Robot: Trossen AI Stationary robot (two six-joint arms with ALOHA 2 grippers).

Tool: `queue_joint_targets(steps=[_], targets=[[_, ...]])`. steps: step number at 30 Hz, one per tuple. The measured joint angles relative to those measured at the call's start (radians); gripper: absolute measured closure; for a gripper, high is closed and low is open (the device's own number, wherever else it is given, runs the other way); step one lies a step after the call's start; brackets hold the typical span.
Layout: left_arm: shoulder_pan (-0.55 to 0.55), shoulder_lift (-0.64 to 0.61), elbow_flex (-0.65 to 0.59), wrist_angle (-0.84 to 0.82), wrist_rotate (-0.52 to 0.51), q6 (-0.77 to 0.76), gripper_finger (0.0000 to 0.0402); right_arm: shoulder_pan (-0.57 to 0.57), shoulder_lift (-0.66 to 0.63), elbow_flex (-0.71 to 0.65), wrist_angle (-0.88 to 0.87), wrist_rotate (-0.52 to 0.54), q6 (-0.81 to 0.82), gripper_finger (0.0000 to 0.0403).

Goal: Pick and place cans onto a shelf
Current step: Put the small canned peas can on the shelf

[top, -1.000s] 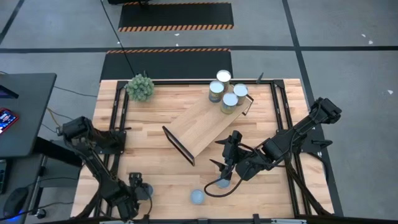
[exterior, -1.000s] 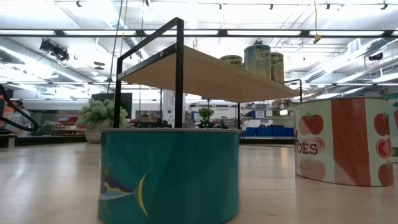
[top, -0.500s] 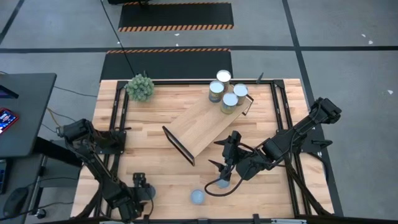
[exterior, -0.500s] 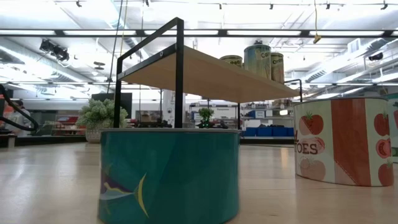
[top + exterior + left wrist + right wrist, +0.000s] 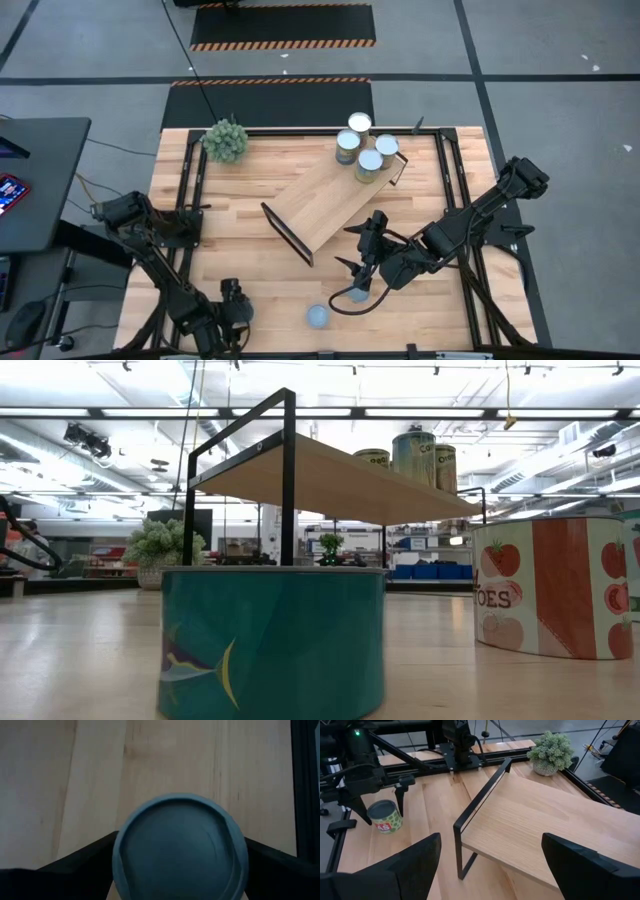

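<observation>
My left gripper (image 5: pixel 234 298) is open at the table's near left. It points down, with one finger on either side of a green-labelled can (image 5: pixel 383 818) that stands on the tabletop. The can's grey top (image 5: pixel 180 855) fills the left wrist view. My right gripper (image 5: pixel 352 246) is open and empty. It hovers just off the near right side of the shelf (image 5: pixel 335 200) and faces it (image 5: pixel 530 820). Three cans (image 5: pixel 367 163) stand on the shelf's far right end. A teal can (image 5: pixel 272 640) and a tomato can (image 5: pixel 550 600) stand on the table near its front edge.
A white-topped can (image 5: pixel 359 123) is just beyond the shelf's far end; whether it stands on the board I cannot tell. A bushy green plant (image 5: pixel 226 140) stands at the far left. Black rails (image 5: pixel 190 180) frame the tabletop. Bare wood lies between the shelf and my left arm.
My left gripper has gone a little toward the table's right edge and now stands over the green-labelled can, which has shifted a little the same way. My right arm and the other cans have kept still.
</observation>
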Motion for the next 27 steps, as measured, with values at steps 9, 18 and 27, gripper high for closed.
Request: queue_joint_targets(steps=[9, 18, 27], targets=[[0.019, -0.001, 0.0, 0.002, 0.019, 0.001, 0.0097, 0.0, 0.0, 0.0, -0.004, 0.0, -0.013, 0.0049], [0.116, -0.094, 0.04, -0.055, 0.139, 0.017, 0.0115, 0.0, -0.057, 0.0, -0.016, 0.005, -0.025, 0.0049], [0.313, -0.23, 0.218, -0.142, 0.345, 0.261, 0.0116, 0.0, -0.169, 0.0, -0.145, 0.002, 0.085, 0.0049]])
